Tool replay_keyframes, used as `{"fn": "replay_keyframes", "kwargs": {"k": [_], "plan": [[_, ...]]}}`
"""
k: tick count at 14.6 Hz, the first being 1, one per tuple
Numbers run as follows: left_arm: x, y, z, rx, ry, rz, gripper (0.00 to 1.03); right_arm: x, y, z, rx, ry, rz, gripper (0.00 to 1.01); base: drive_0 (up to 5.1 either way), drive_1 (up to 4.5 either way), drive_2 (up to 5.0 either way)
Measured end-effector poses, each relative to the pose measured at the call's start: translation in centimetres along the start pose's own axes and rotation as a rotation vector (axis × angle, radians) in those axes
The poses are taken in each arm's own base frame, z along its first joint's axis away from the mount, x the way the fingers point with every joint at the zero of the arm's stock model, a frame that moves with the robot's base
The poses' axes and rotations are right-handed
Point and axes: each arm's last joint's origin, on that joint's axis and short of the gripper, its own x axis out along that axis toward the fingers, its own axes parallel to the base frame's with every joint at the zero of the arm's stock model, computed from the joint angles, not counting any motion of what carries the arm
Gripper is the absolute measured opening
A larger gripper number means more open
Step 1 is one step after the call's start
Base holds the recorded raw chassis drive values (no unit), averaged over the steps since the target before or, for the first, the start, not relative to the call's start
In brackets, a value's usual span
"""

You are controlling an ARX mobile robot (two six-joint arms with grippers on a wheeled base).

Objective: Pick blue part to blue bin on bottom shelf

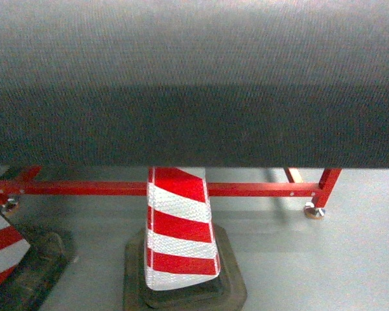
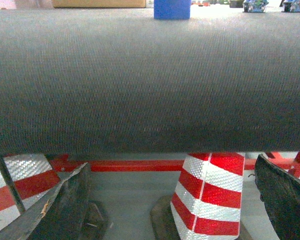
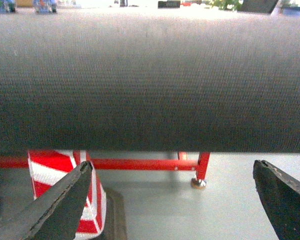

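Blue part [image 2: 172, 9], if that is it, stands on the dark woven surface [image 2: 150, 80], short of its far edge.
Below that surface's near edge stand a red frame [image 1: 117, 188] and striped cone [image 1: 179, 227]; left gripper [image 2: 175, 200] and right gripper [image 3: 172, 200] hang spread wide, empty.

No legible text or labels

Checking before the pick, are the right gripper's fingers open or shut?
Open: in the right wrist view the right gripper fingers stand wide apart, nothing between them.
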Motion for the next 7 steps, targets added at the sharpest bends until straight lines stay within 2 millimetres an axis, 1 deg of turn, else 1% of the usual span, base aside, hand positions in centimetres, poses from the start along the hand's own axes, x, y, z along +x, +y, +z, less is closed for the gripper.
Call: {"fn": "replay_keyframes", "kwargs": {"k": [7], "plan": [[0.00,0.00,0.00,0.000,0.000,0.001,0.98,0.00,0.00,0.01,-0.001,-0.001,0.000,0.98,0.0,0.00,0.0]]}}
